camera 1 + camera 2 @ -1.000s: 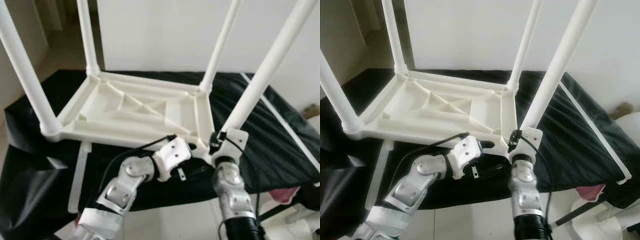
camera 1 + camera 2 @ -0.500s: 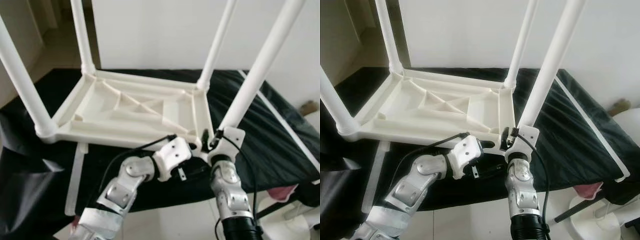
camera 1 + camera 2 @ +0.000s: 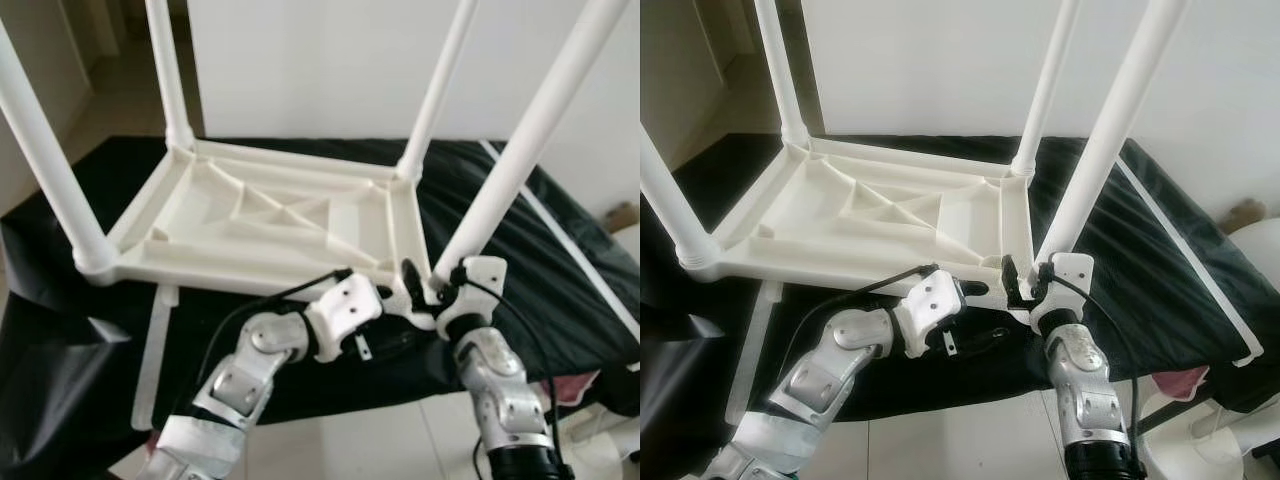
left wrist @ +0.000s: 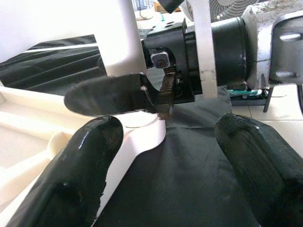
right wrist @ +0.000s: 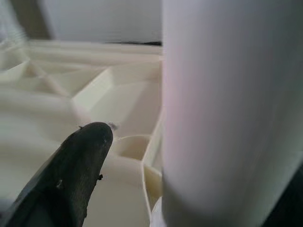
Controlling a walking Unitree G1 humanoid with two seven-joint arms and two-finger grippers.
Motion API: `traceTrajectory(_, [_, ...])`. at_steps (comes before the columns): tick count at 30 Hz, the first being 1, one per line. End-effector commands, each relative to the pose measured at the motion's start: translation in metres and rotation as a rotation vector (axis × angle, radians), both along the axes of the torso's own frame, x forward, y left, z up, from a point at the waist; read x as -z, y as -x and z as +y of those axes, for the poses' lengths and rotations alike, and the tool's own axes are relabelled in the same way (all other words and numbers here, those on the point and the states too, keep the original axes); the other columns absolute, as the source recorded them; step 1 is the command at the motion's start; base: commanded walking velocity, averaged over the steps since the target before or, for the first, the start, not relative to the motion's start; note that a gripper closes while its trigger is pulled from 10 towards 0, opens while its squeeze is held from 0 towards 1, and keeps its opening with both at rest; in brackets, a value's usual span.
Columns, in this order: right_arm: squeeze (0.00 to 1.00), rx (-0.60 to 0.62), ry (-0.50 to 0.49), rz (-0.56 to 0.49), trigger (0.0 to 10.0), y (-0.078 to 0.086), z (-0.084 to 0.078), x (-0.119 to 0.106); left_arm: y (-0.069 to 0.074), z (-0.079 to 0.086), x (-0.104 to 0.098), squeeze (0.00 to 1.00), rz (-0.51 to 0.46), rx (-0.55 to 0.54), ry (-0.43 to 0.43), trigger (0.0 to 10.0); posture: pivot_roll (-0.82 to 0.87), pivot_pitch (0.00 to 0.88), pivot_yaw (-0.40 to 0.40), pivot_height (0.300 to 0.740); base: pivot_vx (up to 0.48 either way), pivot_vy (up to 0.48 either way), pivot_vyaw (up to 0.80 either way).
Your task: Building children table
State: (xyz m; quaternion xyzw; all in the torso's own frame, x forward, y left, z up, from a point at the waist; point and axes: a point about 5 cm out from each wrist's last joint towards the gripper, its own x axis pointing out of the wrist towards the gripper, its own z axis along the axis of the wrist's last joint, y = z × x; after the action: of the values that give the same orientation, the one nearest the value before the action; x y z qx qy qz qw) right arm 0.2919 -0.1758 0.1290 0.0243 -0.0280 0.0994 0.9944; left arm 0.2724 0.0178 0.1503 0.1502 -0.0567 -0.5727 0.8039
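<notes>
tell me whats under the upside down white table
A black sheet lies under the upturned white table top, and a loose white strip pokes out from beneath its near edge. What the sheet itself covers cannot be seen.

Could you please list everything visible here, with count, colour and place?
Table top: one, white, upside down on the black sheet.
Table legs: four, white, standing up from its corners.
Black sheet: one, spread under the table.
Flat strips: two, white, one at each side of the sheet.
Left gripper: one, black fingers open, by the near right corner.
Right gripper: one, at the near right leg's base.
</notes>
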Motion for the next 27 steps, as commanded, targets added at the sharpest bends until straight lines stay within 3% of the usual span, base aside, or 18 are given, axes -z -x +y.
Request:
traceTrajectory(1, [0.0, -0.05, 0.013, 0.017, 10.0, 0.0, -0.004, 0.005, -0.004, -0.001, 0.0, 0.0, -0.009, -0.048, 0.005, 10.0, 0.08, 0.0, -0.067, 0.74, 0.0, 0.0, 0.0])
traceTrajectory(6, [0.0, -0.161, 0.107, -0.024, 10.0, -0.001, -0.016, 0.0, -0.004, 0.0, 0.002, 0.0, 0.002, -0.044, 0.001, 10.0, 0.07, 0.0, -0.058, 0.74, 0.0, 0.0, 0.0])
traceTrajectory(15, [0.0, -0.206, 0.148, -0.014, 10.0, -0.007, -0.026, 0.004, -0.007, 0.003, 0.02, 0.0, 0.025, -0.081, -0.037, 10.0, 0.07, 0.0, -0.063, 0.74, 0.0, 0.0, 0.0])
traceTrajectory(18, [0.0, -0.219, 0.185, -0.012, 10.0, -0.009, -0.027, 0.009, -0.009, 0.003, 0.026, 0.0, 0.014, -0.099, -0.05, 10.0, 0.08, 0.0, -0.062, 0.74, 0.0, 0.0, 0.0])
traceTrajectory(19, [0.0, -0.288, 0.171, 0.015, 10.0, -0.012, -0.024, 0.015, -0.011, 0.002, 0.024, 0.0, -0.003, -0.128, -0.026, 10.0, 0.08, 0.0, -0.06, 0.74, 0.0, 0.0, 0.0])
traceTrajectory(22, [0.0, -0.328, 0.186, 0.001, 10.0, -0.015, -0.02, 0.012, -0.014, 0.002, 0.021, 0.0, -0.013, -0.151, 0.007, 10.0, 0.08, 0.0, -0.06, 0.74, 0.0, 0.0, 0.0])
traceTrajectory(27, [0.0, -0.327, 0.197, -0.011, 10.0, -0.017, -0.02, 0.009, -0.015, 0.002, 0.021, 0.0, -0.02, -0.167, 0.008, 10.0, 0.08, 0.0, -0.059, 0.74, 0.0, 0.0, 0.0])
